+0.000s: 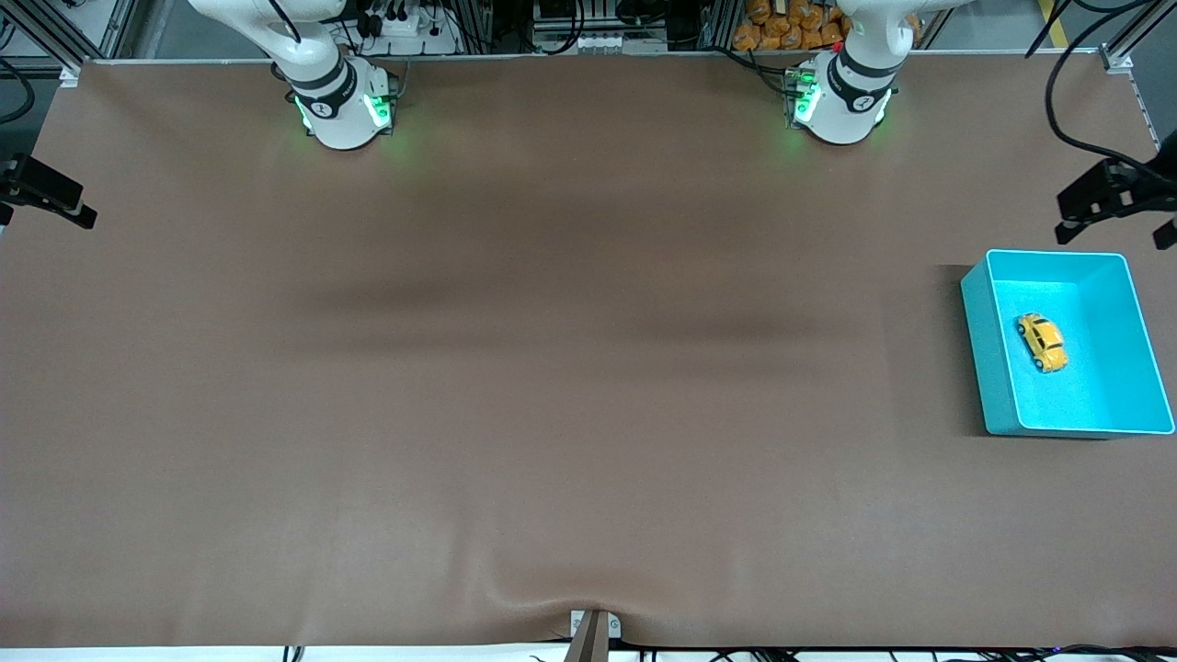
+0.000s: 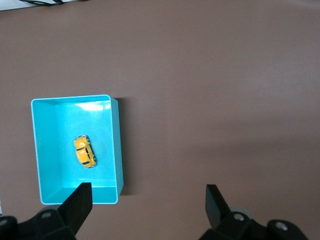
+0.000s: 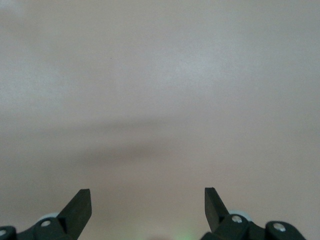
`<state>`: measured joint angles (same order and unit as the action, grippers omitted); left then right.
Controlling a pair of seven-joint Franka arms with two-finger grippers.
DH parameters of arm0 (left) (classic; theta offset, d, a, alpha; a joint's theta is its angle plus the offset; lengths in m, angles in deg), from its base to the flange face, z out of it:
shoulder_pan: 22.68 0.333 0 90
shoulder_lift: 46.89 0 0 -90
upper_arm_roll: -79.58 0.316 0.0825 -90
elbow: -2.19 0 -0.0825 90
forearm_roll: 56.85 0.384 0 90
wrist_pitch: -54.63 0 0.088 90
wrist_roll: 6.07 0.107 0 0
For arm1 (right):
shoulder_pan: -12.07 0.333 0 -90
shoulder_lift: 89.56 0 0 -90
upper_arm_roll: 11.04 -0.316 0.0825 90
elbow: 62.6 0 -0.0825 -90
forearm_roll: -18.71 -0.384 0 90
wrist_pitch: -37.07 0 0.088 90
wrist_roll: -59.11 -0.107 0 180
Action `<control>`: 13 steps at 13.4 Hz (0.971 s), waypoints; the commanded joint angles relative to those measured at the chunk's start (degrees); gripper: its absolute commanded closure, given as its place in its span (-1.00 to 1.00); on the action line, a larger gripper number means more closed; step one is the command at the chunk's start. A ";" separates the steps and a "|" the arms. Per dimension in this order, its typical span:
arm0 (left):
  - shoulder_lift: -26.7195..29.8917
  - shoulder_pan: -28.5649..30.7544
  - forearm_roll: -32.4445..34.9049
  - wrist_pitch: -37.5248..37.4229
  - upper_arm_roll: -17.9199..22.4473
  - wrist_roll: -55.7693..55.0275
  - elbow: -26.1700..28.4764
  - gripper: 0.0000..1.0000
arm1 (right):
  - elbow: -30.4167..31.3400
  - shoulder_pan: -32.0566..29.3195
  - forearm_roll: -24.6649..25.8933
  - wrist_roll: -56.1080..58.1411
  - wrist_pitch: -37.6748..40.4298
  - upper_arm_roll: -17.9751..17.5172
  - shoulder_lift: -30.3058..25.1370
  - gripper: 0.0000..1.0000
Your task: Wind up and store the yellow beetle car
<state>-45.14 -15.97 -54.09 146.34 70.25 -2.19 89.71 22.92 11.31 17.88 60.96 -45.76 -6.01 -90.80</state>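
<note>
While in its bin (image 2: 117, 145), the yellow beetle car (image 2: 85, 152) lies well below the left hand (image 2: 148, 200).

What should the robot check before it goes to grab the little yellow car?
1. Yellow beetle car in view: ok, on its wheels inside the turquoise bin.
2. Car free to grab: ok, nothing touches it.
3. Left gripper open and empty: ok, high over the table beside the bin.
4. Right gripper open and empty: ok, over bare table.
5. Car wound: cannot tell.
</note>
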 commanded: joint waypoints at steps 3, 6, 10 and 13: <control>0.97 -1.43 -1.18 -4.41 -3.76 -1.94 -0.59 -1.00 | -0.88 -0.65 0.30 0.09 0.91 -0.28 0.10 -1.00; 1.32 -1.79 -3.79 -7.59 -3.68 -2.56 -0.50 -1.00 | -0.88 -0.65 0.30 0.09 0.91 -0.28 0.01 -1.00; 1.50 -1.70 -5.04 -9.09 -3.33 -2.30 -0.50 -1.00 | -0.88 -0.56 0.30 0.00 0.91 -0.37 0.10 -1.00; 1.32 -1.79 -5.13 -9.27 -3.24 -2.03 -0.50 -1.00 | -0.88 -0.65 0.30 0.00 0.91 -0.28 0.10 -1.00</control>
